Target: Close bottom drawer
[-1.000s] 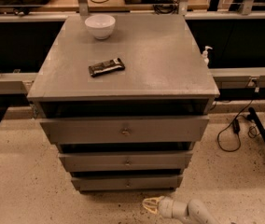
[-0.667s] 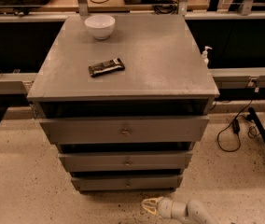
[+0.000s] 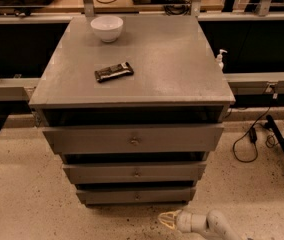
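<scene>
- Set against the two earlier views, almost nothing has changed: the pincer (image 3: 167, 219) sits low at the near edge of the scene, just above the floor, and has crept only a touch to the right, if at all.
- The pincer lies near and in front of the right half of the bottom drawer (image 3: 107, 196) and does not touch its front. Whether it is apart or together we cannot tell.
- The pale arm (image 3: 212, 225) trails off from the pincer to the right and out at the near edge.
- The bottom drawer is the lowest and narrowest of three grey fronts, with a small knob (image 3: 136, 196) at its middle. A dark gap shows above it, so we judge it not yet pushed home.
- The middle drawer (image 3: 102, 173) and top drawer (image 3: 92, 140) also show dark gaps above them and have not shifted.
- On the cabinet's surface (image 3: 182, 59), the white bowl (image 3: 107, 28) at the far left and the dark snack bar (image 3: 113, 72) lie where they were.
- For the task, we read this as a pause or slow approach: the push has not begun, and closing the drawer calls for moving the pincer away to meet the front.
</scene>
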### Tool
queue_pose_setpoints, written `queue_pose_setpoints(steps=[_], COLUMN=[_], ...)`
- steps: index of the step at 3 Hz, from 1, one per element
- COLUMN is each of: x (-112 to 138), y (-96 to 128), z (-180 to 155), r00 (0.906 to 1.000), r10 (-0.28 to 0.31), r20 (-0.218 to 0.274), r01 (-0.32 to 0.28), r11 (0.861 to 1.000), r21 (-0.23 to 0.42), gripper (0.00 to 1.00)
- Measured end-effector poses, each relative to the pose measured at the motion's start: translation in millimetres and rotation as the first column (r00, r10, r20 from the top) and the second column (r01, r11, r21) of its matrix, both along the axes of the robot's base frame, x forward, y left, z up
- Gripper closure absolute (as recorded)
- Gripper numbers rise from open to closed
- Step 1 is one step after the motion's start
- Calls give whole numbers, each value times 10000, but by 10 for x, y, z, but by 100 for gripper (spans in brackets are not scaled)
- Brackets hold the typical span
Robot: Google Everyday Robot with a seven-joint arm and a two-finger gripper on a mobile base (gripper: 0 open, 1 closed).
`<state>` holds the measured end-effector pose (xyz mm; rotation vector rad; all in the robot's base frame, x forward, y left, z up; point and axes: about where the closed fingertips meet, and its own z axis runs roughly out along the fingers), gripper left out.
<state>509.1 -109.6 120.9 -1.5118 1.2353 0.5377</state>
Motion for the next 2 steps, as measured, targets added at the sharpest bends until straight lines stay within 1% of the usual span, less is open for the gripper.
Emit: queue_pose_setpoints(steps=[1,2], x=[-266,-626], y=[-197,-239], z=[78,338], r00=[9997,10000], r10=[138,-73], r20=[-185,2], r01=[-149,73], r11=[9981,9982], r21=[-602,-588], gripper=[100,100])
